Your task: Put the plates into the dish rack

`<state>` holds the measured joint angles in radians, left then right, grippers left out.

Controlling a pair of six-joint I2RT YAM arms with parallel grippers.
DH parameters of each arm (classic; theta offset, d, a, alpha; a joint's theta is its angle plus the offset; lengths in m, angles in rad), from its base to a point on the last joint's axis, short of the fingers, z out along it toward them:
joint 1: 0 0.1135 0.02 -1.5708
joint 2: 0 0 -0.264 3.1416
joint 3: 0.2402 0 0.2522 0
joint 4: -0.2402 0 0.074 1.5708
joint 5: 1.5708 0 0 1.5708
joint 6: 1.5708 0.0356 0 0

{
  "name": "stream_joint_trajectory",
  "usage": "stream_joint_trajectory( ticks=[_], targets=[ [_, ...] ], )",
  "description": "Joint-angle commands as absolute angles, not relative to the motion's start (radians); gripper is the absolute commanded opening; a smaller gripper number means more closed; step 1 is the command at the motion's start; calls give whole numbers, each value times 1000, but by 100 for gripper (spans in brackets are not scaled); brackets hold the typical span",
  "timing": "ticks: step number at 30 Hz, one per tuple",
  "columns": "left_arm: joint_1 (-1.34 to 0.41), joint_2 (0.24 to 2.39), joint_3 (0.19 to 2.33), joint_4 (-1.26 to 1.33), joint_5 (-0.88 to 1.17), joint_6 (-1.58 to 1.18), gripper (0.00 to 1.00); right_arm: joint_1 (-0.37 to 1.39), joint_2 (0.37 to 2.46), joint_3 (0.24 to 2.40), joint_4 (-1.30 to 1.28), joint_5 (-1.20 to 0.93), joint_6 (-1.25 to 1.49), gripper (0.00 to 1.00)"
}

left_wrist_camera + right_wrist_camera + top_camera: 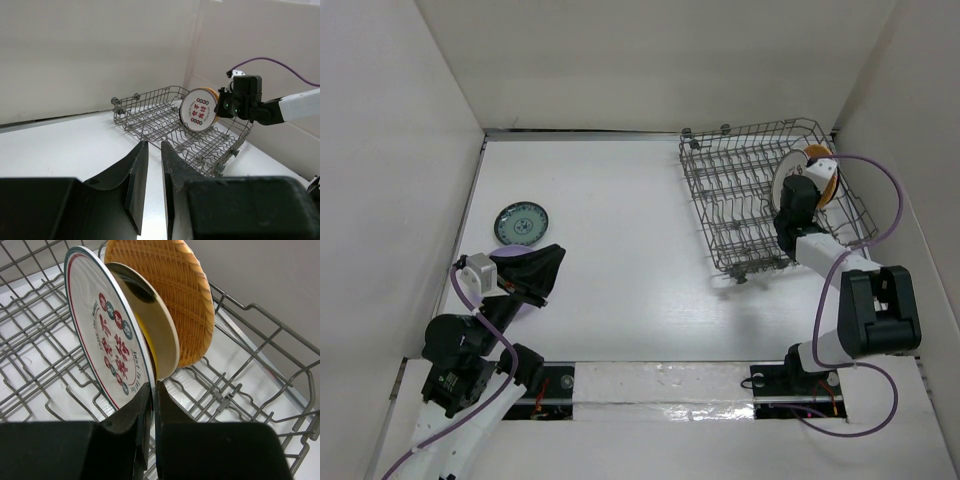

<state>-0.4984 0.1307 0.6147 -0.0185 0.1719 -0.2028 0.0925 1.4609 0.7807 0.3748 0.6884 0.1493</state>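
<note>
Right gripper [152,386] is clamped on the round white red-lettered plate [100,335]; I'd seat it upright between the grey wire dish rack [730,200] tines, at 9 o'clock of the orange-tan woven-look plate [185,305], before letting go. Left gripper [155,145] fingers sit barely apart and empty

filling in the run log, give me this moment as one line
phase: racking | right gripper: at white plate rim in dish rack, grip unclear | left gripper: slightly open, empty | teal plate: on table

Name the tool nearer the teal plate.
Left. The left tool is just near-right of the teal plate, on the table's left side. The right tool is far across the table, at the white plate in the rack.
</note>
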Motion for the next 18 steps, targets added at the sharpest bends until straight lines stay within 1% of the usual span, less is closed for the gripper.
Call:
stream_joint_trajectory(
  ticks=[1,3,4,8,13,14,15,16,17,18],
  targets=[
    [-506,147,620,26,164,-206,15,115,1480,838,437,745,129,6],
    [-506,149,620,26,164,-206,15,124,1494,848,440,755,124,11],
    [-506,147,618,28,164,-206,15,124,1496,853,437,759,127,17],
    [-506,158,615,28,153,-206,15,137,1477,857,442,746,130,34],
    [-506,173,615,29,155,-206,15,158,1467,894,414,721,159,36],
    [-506,175,614,28,147,-206,15,158,1451,897,401,735,178,42],
    [-506,182,614,25,141,-204,15,167,1441,900,396,736,182,43],
    [-506,184,615,23,140,-204,15,178,1430,907,390,739,192,48],
    [-506,187,615,21,138,-204,15,178,1407,922,371,738,208,48],
    [-506,187,617,23,138,-204,15,195,1393,931,362,736,218,53]
  ],
)
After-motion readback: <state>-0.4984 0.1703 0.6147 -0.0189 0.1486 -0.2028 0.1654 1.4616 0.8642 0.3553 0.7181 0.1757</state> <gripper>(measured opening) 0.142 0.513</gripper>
